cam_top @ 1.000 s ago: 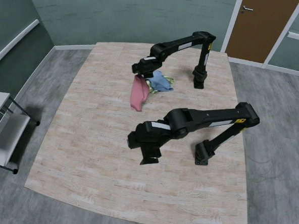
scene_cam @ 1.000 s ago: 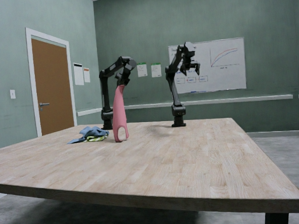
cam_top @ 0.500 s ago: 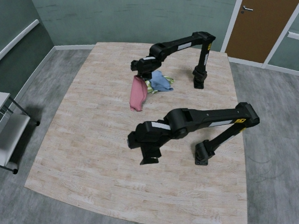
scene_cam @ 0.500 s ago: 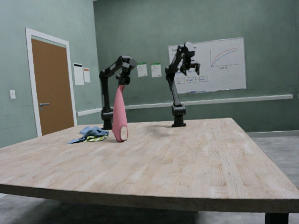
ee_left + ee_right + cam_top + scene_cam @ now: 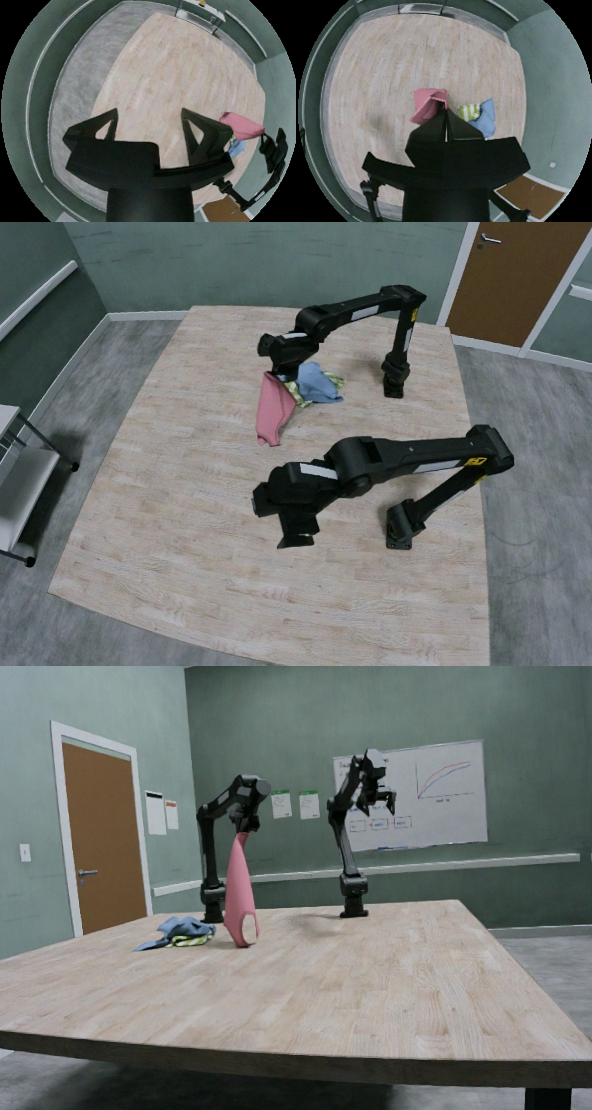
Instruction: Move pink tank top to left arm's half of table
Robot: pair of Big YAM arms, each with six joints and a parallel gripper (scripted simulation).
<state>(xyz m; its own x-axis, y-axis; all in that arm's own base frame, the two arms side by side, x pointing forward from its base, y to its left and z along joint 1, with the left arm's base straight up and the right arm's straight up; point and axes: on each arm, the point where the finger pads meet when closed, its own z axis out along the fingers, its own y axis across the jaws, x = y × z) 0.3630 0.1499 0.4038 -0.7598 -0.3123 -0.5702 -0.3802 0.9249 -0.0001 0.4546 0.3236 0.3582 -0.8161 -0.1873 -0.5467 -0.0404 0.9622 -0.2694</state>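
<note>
The pink tank top (image 5: pixel 274 409) (image 5: pixel 239 896) (image 5: pixel 240 126) (image 5: pixel 426 104) hangs stretched down from my right gripper (image 5: pixel 243 831) (image 5: pixel 446 111), which is shut on its upper end. Its lower end is at or just above the table; I cannot tell if it touches. It hangs beside the pile, apart from it in the exterior view. The pile is a blue piece (image 5: pixel 317 384) (image 5: pixel 185 928) (image 5: pixel 487 119) over a green-and-white piece (image 5: pixel 299 398) (image 5: pixel 192 940) (image 5: pixel 470 112). My left gripper (image 5: pixel 296 542) (image 5: pixel 380 812) (image 5: pixel 149 111) is open and empty, high above its half.
The wooden table (image 5: pixel 175 532) (image 5: pixel 400 991) carries both arm bases along one long edge. A white trolley (image 5: pixel 30 492) stands on the floor beyond the opposite edge. The left arm hangs over its own half, well apart from the right arm.
</note>
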